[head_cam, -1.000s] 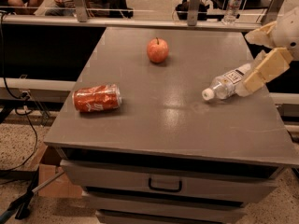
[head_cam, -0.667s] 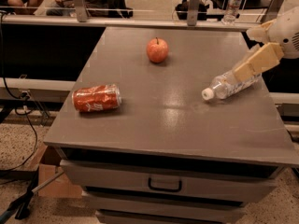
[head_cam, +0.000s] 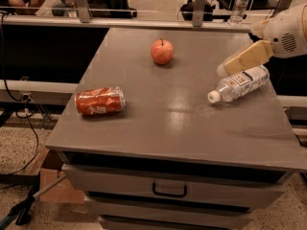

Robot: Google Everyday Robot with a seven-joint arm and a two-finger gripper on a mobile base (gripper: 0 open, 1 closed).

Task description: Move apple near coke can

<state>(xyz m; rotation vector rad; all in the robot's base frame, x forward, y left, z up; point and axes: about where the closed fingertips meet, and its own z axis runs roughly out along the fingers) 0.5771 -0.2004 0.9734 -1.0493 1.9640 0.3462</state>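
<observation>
The red-orange apple (head_cam: pixel 162 51) with a short dark stem stands at the back middle of the grey table (head_cam: pixel 163 128). The dented red coke can (head_cam: pixel 100 100) lies on its side near the table's left edge, well apart from the apple. My gripper (head_cam: pixel 226 68) is at the right, above the table, reaching in from the upper right. It is to the right of the apple, a clear gap away, and holds nothing that I can see.
A clear plastic water bottle (head_cam: pixel 238 84) lies on its side at the right, just below my gripper. A drawer with a handle (head_cam: pixel 169 191) is under the tabletop. A railing (head_cam: pixel 144 22) runs behind the table, and another bottle (head_cam: pixel 240 3) stands beyond it.
My gripper has moved left from over the water bottle, toward the apple. The apple, can and bottle have not moved.
</observation>
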